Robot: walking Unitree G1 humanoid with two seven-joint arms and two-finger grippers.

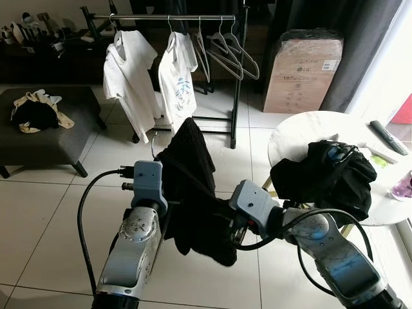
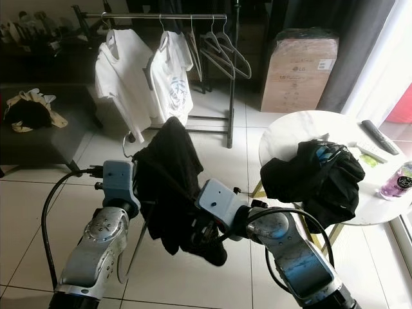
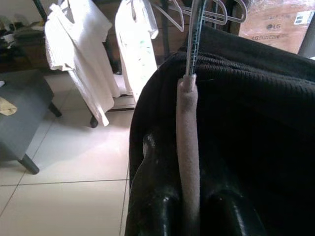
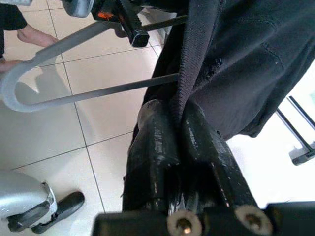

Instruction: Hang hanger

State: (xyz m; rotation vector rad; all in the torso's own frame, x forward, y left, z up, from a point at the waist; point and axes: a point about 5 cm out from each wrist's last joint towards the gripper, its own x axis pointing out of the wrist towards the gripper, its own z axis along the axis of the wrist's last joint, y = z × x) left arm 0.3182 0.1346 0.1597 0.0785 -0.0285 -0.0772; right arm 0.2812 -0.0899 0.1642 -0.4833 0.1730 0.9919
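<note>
The hanger (image 3: 188, 147), its arm sleeved in grey foam with a bare metal neck above, carries a black knit garment (image 1: 193, 187) draped over it. It sits directly between the fingers of the left gripper (image 3: 189, 211), which are closed on the foam arm. Just right of that, the right gripper (image 4: 179, 142) has its fingers pressed together on a fold of the same black cloth, the hanger's curved loop passing just beyond its tips.

Well ahead of both grippers stands the clothes rack (image 1: 170, 17), with two white t-shirts (image 1: 132, 77) and several empty hangers (image 1: 228, 51) on its rail. To the right of the right gripper a round white table (image 1: 302, 132) bears a heap of black clothing (image 1: 331, 174), and far out to the left sits a dark ottoman (image 1: 45, 135).

To do this step well, I judge the robot should work the hanger's free end into the garment first, keep the hook upright and facing the bar, and aim for the free stretch between the shirts and the empty hangers. The right gripper should keep the cloth from sliding off, then let go only once the hook bears on the rail
</note>
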